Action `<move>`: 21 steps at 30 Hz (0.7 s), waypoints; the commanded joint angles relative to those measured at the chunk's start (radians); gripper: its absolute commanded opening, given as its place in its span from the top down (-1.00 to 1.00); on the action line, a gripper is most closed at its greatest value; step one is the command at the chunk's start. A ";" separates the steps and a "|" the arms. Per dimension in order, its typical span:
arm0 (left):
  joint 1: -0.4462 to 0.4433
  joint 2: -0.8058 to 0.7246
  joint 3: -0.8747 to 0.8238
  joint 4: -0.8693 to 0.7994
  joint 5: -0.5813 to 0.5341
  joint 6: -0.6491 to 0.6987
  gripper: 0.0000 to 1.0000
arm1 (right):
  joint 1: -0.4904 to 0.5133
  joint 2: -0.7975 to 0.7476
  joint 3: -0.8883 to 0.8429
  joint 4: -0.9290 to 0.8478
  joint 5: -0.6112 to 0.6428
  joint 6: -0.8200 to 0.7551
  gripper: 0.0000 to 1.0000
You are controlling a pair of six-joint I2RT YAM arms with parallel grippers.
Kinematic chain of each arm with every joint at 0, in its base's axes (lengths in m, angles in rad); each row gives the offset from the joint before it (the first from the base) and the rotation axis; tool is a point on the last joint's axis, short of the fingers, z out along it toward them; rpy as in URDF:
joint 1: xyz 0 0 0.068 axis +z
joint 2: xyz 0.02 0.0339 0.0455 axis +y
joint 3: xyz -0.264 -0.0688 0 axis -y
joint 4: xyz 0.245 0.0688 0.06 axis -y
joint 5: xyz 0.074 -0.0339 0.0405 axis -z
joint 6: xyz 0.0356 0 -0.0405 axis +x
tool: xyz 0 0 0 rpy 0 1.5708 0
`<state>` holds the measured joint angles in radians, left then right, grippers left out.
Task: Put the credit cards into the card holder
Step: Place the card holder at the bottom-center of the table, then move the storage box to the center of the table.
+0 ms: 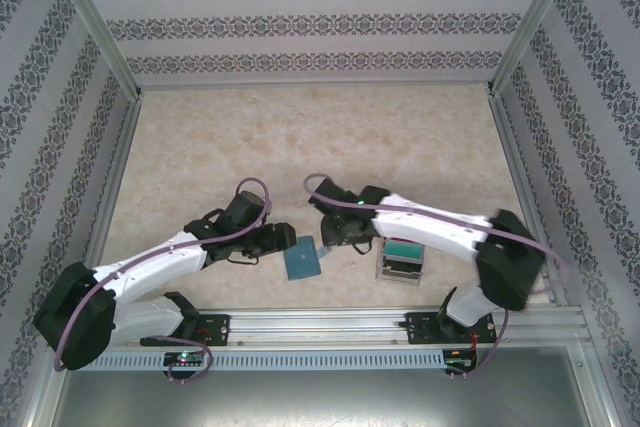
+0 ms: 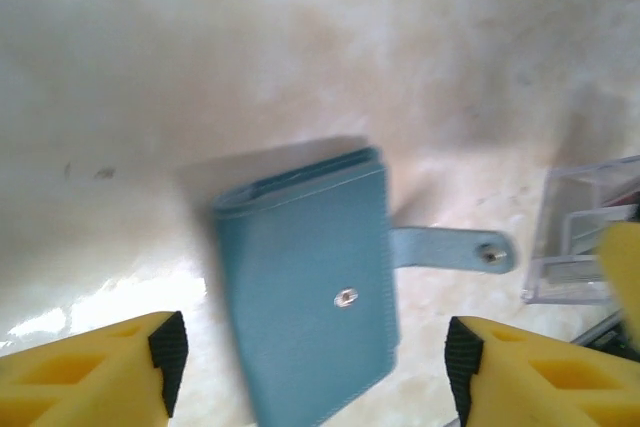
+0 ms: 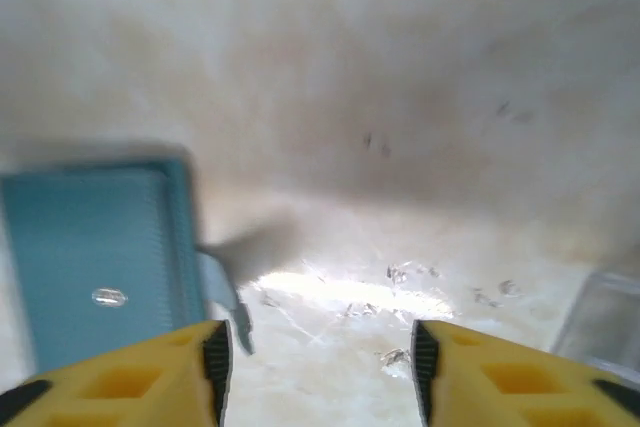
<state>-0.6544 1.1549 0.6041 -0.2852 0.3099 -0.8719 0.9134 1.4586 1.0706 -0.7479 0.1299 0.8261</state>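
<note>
The card holder is a teal-blue wallet, folded shut, lying on the table between the two arms. In the left wrist view the card holder sits between the wide-apart fingers of my left gripper, touching neither pad, with its snap tab loose to the right. My left gripper is open just left of it. My right gripper is open just right of it, and the right wrist view shows my right gripper over bare table with the card holder off to the left. A teal-green credit card lies in the clear tray.
A clear plastic tray stands right of the wallet, under the right arm; its corner shows at the right edge as a clear tray and a clear tray. The metal rail runs along the near edge. Patterned walls close in the table.
</note>
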 commanded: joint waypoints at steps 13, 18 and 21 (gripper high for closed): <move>-0.063 0.279 0.278 0.055 0.189 0.110 -0.61 | -0.612 -0.874 -0.497 -0.207 -0.116 0.083 -0.96; -0.097 0.362 0.361 0.061 0.202 0.122 -0.63 | -0.629 -0.891 -0.599 -0.113 -0.291 0.130 -0.96; -0.103 0.374 0.385 0.061 0.200 0.124 -0.64 | -0.604 -0.892 -0.634 -0.107 -0.322 0.169 -0.96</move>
<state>-0.7444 1.5238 0.9546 -0.2466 0.4919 -0.7788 0.2928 0.5728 0.4629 -0.8780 -0.0975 0.9459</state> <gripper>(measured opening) 0.816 0.982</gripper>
